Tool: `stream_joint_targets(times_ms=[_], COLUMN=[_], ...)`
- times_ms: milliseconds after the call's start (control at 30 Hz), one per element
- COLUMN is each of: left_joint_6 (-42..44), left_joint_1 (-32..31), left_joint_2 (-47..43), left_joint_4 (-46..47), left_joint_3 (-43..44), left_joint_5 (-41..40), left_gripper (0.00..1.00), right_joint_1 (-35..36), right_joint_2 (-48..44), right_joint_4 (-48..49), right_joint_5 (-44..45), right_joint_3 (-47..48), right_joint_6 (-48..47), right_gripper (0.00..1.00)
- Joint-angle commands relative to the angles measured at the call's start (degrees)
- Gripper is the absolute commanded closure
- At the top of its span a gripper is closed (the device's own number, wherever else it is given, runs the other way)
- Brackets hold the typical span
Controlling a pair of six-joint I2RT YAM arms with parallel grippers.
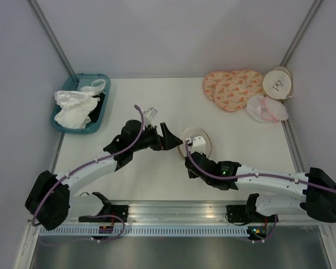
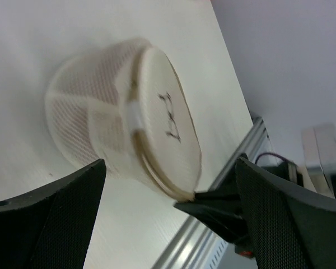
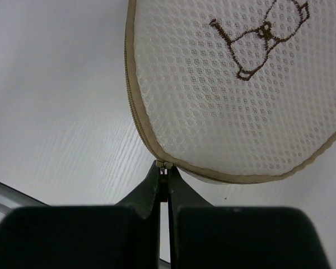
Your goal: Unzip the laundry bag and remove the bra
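The laundry bag [image 1: 207, 140], a round cream mesh disc with a tan zipper rim, lies mid-table. Its dark bra drawing shows in the right wrist view, on the laundry bag's face [image 3: 235, 95]. My right gripper [image 3: 167, 168] is shut on the small metal zipper pull at the bag's near rim, and it sits just below the bag [image 1: 189, 157]. My left gripper [image 2: 171, 188] stands wide open, just left of the laundry bag [image 2: 123, 117] and touching nothing; from above it is at the bag's left edge [image 1: 169, 137]. The bra is hidden.
A teal tray [image 1: 98, 120] with white cloths stands at the back left. At the back right lie peach patterned pads [image 1: 232, 87], a second round cream disc [image 1: 278, 83] and a white-and-pink mesh pouch [image 1: 266, 109]. A metal rail [image 1: 173, 210] runs along the near edge.
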Motion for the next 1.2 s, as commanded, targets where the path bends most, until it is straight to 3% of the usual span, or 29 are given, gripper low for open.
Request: stream_joint_targets(times_ms=[0,100,333,433,533,567,600,833,1067,1167], left_joint_6=[-8.2,-13.0,-15.9,-17.4,-18.2,-18.5,-18.6,-15.0,-9.4,-6.5], left_joint_1=[-6.2,-7.9,-11.5,-11.7,-11.7,-11.7,-11.8,-11.7,-11.0,-10.9], left_joint_2=[-8.6,-10.1,-5.2,-2.3,0.8,1.3,1.6,-0.6,-6.3,-7.3], left_joint_4=[0.0,3.2,2.4,7.6,11.6,11.9,11.9,5.4,-1.8,-2.1], left_joint_3=[-8.0,-11.5,-10.4,-11.3,-11.2,-10.8,-10.5,-9.3,-8.2,-8.0], left_joint_5=[-9.1,-8.9,-12.0,-12.9,-12.5,-12.3,-12.4,-16.6,-20.7,-19.6], left_gripper=[0.00,0.00,0.02,0.12,0.55,0.86,0.96,0.98,0.98,0.98], right_joint_1=[0.2,0.3,0.3,0.2,0.3,0.3,0.2,0.2,0.3,0.2], right_joint_2=[1.3,0.2,-2.0,-2.6,-3.1,-3.3,-3.3,-2.9,-0.9,0.4], right_joint_4=[6.7,10.1,11.7,12.9,13.2,12.8,12.4,5.5,-8.6,-15.4], right_joint_5=[-1.6,-2.9,-3.8,-8.2,-10.6,-11.3,-11.5,-12.0,-9.5,-1.6], right_joint_3=[0.9,-0.1,-0.5,-0.9,-1.8,-2.1,-2.1,-1.3,0.1,0.9], right_joint_6=[-1.9,-2.7,-3.6,-4.1,-4.4,-4.5,-4.5,-3.2,3.2,7.2], right_gripper=[1.00,1.00,1.00,1.00,1.00,1.00,1.00,1.00,1.00,0.99])
